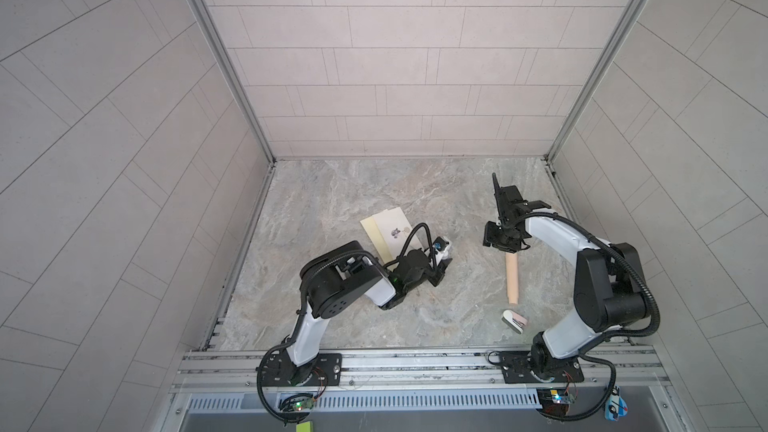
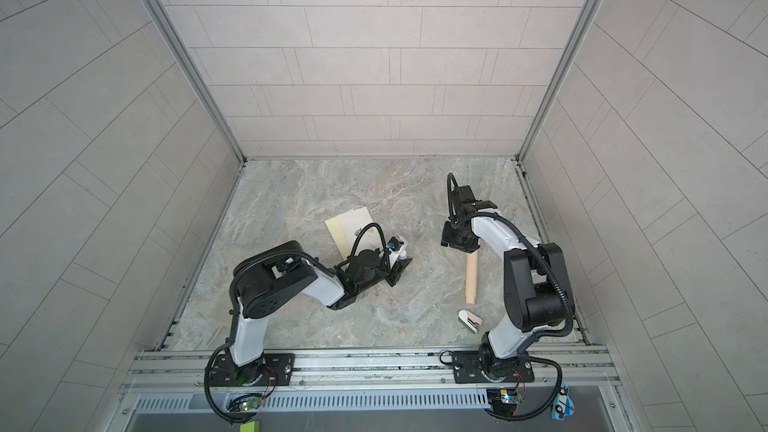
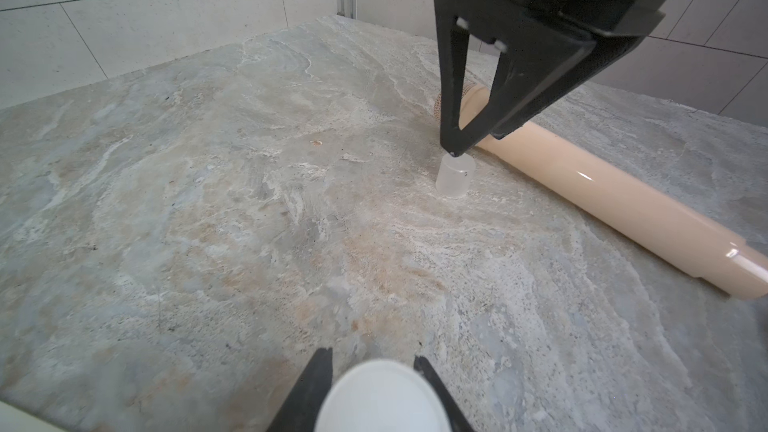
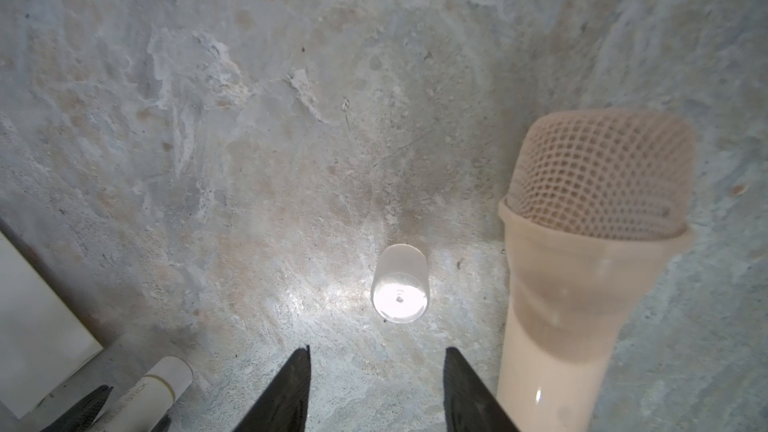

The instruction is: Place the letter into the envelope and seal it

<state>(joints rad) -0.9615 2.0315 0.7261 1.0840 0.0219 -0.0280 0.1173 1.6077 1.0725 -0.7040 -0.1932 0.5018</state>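
The cream envelope (image 1: 394, 231) with its small dark mark lies left of the middle in both top views (image 2: 357, 228), partly under my left arm. The letter shows in no view. My left gripper (image 3: 372, 357) (image 1: 444, 258) has its fingers on either side of a white glue stick (image 3: 380, 398) (image 4: 156, 386); whether they still press it does not show. A clear cap (image 4: 400, 284) (image 3: 455, 176) stands on the stone. Straight above the cap, my right gripper (image 4: 376, 353) (image 3: 476, 143) (image 1: 500, 242) is open and empty.
A pale yellow paper (image 1: 371, 231) lies under the envelope's left edge. A beige microphone (image 1: 512, 278) (image 4: 582, 251) lies close beside the right gripper and the cap. A small white and pink object (image 1: 515, 320) sits near the front rail. Tiled walls close three sides.
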